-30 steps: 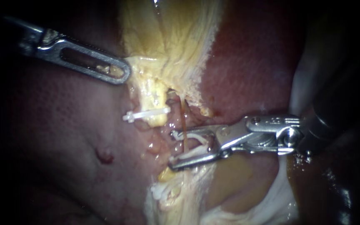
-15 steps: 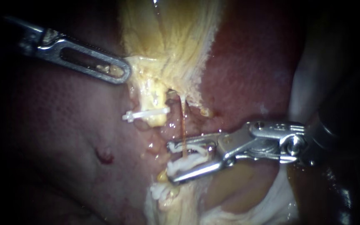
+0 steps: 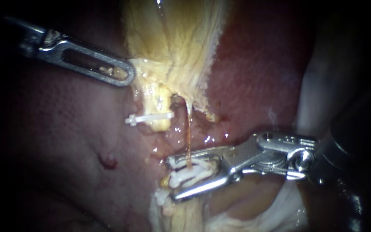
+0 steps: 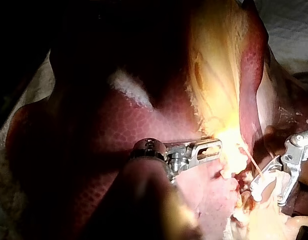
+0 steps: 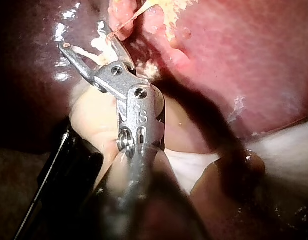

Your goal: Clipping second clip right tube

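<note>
Pinching stringy yellow tissue (image 3: pixel 153 68) in jaws of slotted steel left instrument (image 3: pixel 129 77); gripping ridged white plastic clip (image 3: pixel 194 169) in spread jaws of right instrument (image 3: pixel 171 179), astride amber tube (image 3: pixel 188 129).

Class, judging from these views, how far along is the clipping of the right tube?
Done: one white clip sits closed across the yellow tissue, which the left tool grips. In hand: the right tool holds an open clip astride the thin tube. Left: squeeze it shut, release, withdraw.
</note>
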Controlling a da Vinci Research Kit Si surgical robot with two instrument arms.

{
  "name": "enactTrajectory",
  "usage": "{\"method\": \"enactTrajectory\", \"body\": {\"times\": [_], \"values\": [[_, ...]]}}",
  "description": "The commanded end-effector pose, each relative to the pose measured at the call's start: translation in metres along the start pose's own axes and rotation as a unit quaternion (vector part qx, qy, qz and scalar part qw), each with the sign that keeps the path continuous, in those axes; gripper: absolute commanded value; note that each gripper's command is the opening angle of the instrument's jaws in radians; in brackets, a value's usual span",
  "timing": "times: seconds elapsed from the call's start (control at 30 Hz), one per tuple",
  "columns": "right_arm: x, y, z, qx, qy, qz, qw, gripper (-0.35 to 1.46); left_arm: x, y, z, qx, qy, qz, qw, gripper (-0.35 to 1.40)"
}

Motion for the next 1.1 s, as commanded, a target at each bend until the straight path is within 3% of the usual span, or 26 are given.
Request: {"method": "enactTrajectory", "body": {"times": [0.03,0.27,0.47,0.63,0.8,0.97,1.1], "values": [[-0.0001,0.0001,-0.0002,-0.001,0.0,0.0,1.0,0.42,0.0,0.0,0.0,0.0,0.0,0.0,1.0,-0.35],[0.0,0.0001,-0.0011,-0.007,0.002,0.001,1.0,0.24,0.0,0.0,0.0,0.0,0.0,0.0,1.0,-0.35],[0.0001,0.0003,-0.0019,-0.007,0.003,0.002,1.0,-0.15,0.0,0.0,0.0,0.0,0.0,0.0,1.0,-0.35],[0.0003,0.0005,-0.0026,-0.015,0.008,0.003,0.9998,-0.35,0.0,0.0,0.0,0.0,0.0,0.0,1.0,-0.35],[0.0006,0.0006,-0.0031,-0.016,0.005,0.016,0.9997,-0.35,0.0,0.0001,0.0,0.0,0.0,0.0,1.0,-0.35],[0.0008,0.0,-0.0031,-0.03,-0.026,0.017,0.9991,-0.35,0.0,0.0001,0.0,0.0,0.0,0.0,1.0,-0.35],[0.0009,-0.0002,-0.0029,-0.03,-0.026,0.017,0.9991,-0.35,0.0,0.0001,0.0,0.0,0.0,0.0,1.0,-0.35]]}}
